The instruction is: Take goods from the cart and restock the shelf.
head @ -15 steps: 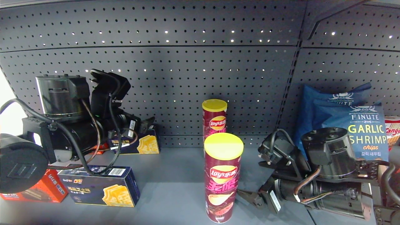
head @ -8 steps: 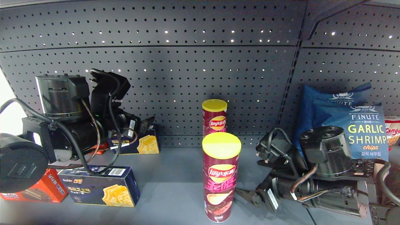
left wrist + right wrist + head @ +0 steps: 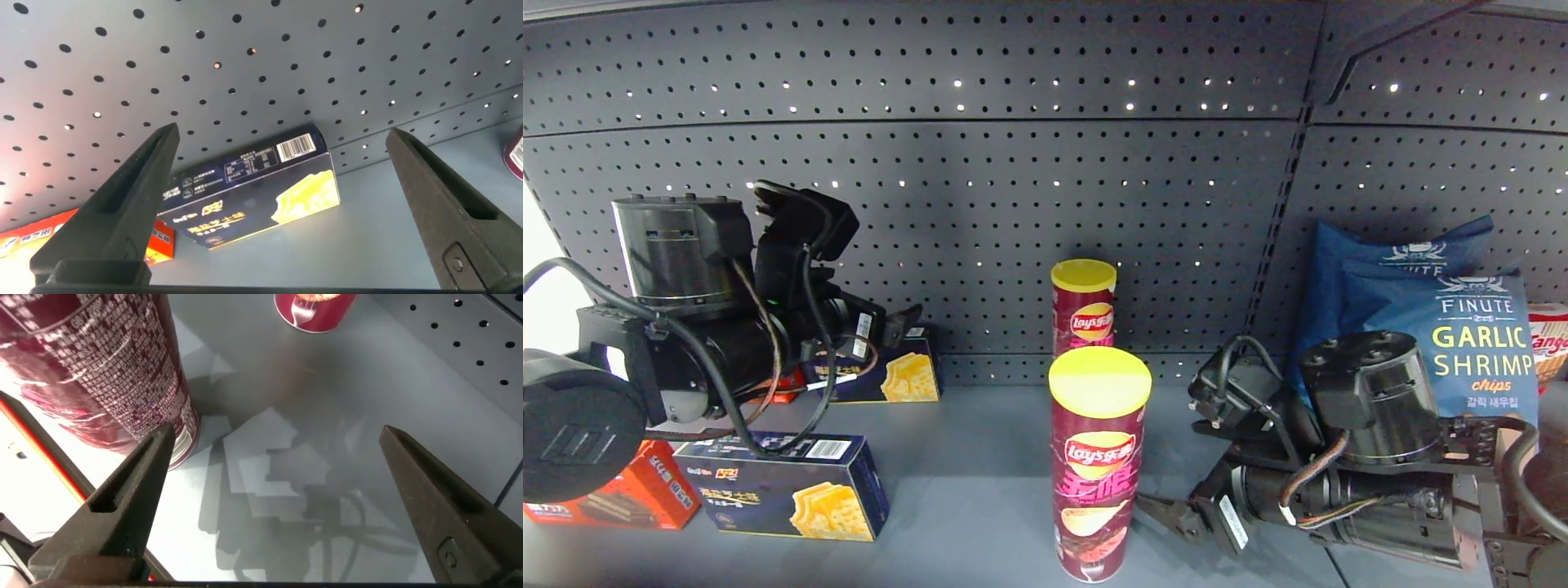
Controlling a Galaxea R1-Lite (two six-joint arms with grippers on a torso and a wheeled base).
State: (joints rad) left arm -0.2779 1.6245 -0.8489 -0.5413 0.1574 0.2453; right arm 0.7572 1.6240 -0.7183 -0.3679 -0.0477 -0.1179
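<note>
Maroon tube, yellow lid: the front chip can (image 3: 1098,474) stands upright on the shelf (image 3: 980,441). Over the last second its top has shifted a little away from the right arm while its foot stayed put, so it looks to have settled.

The right gripper (image 3: 274,437) sits low, just beside the can, fingers spread wide with nothing between them. The arm has crept slightly toward the can. You may have one finger grazing the can wall; the right wrist view is too close to tell.

My reading is that this can is placed and let go. Backing out without clipping it is the likely next concern.

The left gripper (image 3: 282,129), spread and empty, hangs well away from the can, facing the rear cracker box (image 3: 253,196).

The rear chip can (image 3: 1083,314) stands directly behind the front one.

Writing: the cans carry a round logo and dense small print, the cracker box a barcode, and the blue snack bags (image 3: 1470,343) beyond the can large lettering. It is legible but not copied.
</note>
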